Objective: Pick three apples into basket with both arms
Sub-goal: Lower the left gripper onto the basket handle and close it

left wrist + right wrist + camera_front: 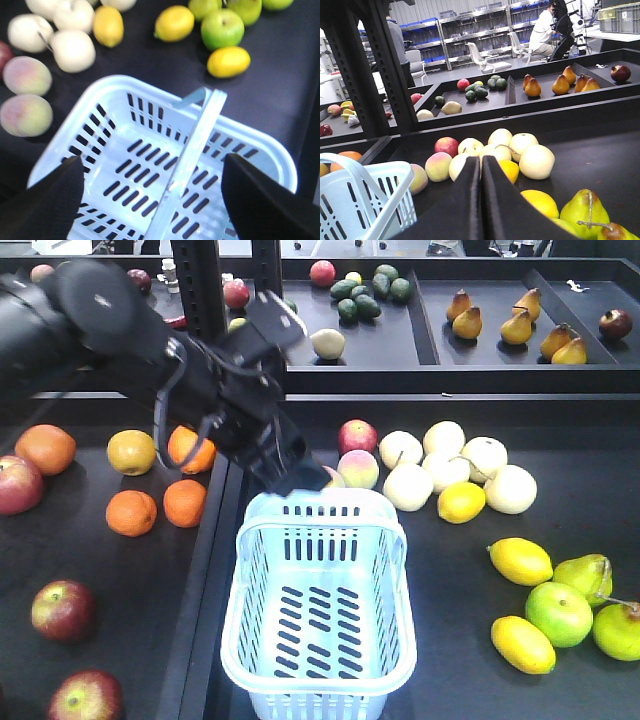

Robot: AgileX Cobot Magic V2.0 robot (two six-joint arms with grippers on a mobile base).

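our left arm (120,340) reaches in from the left, and the left gripper (295,478) hangs over the far rim of the basket (318,692). in the left wrist view its two black fingers (45,200) stand far apart at the lower corners, wide and holding nothing, with the basket's slotted floor showing between them. a thin handle (195,150) crosses above the basket's opening.

the basket stands on the dark tabletop (470,570), just right of the raised ridge that divides it. we see only its slotted floor and walls inside.

the three dark-red apples lie on the left side of the tabletop, well apart from the basket: one at the left edge (18,485), one lower down (63,610), and one near the bottom edge (87,697). oranges (160,505) lie between the apples and the ridge.

our right gripper (481,170) shows only in its own wrist view, its fingers pressed together with nothing between them, low over the tabletop. the basket is at its left, and pale round fruit (535,161) and lemons (540,202) lie just ahead.
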